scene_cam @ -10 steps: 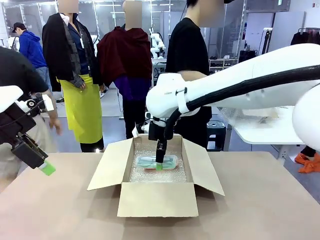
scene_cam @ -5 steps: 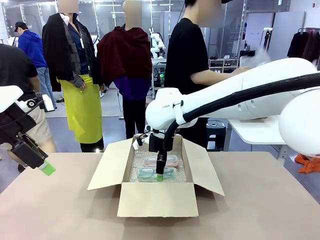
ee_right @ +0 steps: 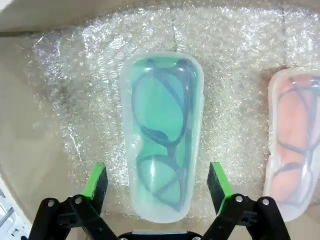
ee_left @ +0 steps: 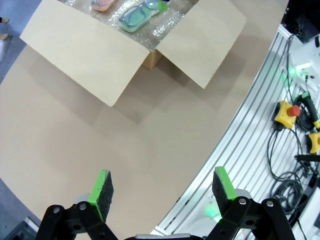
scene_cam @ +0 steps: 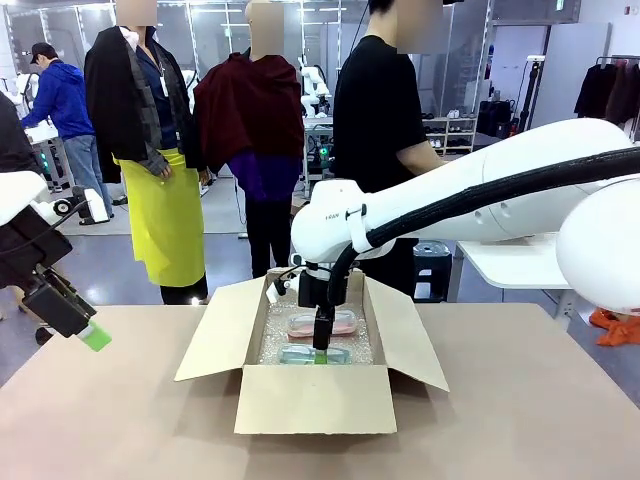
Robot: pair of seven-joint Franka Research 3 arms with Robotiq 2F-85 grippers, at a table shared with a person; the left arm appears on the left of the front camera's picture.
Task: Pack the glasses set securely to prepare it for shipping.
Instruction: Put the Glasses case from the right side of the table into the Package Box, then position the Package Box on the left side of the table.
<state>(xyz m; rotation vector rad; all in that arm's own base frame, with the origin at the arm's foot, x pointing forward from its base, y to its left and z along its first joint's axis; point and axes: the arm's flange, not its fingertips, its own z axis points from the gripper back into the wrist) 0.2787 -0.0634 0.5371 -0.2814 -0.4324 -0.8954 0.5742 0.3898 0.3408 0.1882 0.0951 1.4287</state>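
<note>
An open cardboard box (scene_cam: 315, 400) stands mid-table, lined with bubble wrap (ee_right: 75, 100). The glasses set lies inside it. The pale mint case (ee_right: 162, 135) rests flat on the wrap near the box's front wall (scene_cam: 300, 354). The pink case (ee_right: 295, 145) lies beside it, farther back (scene_cam: 322, 322). My right gripper (ee_right: 157, 185) hangs open over the mint case, one finger on each side and neither touching it (scene_cam: 320, 355). My left gripper (ee_left: 162, 187) is open and holds nothing, up at the table's left edge (scene_cam: 95, 337). Both cases, mint (ee_left: 137, 14) and pink (ee_left: 102, 4), show from there too.
The box's flaps (scene_cam: 215, 335) (scene_cam: 410, 335) spread out to both sides. A person in a black shirt (scene_cam: 375, 130) stands behind the box at the far side. An aluminium rail with cables and yellow stop buttons (ee_left: 287, 112) runs along the table's near edge.
My right gripper carried the mint case towards the box's front, set it on the bubble wrap beside the pink case and opened. The person's arm drew back. The left arm stayed put.
</note>
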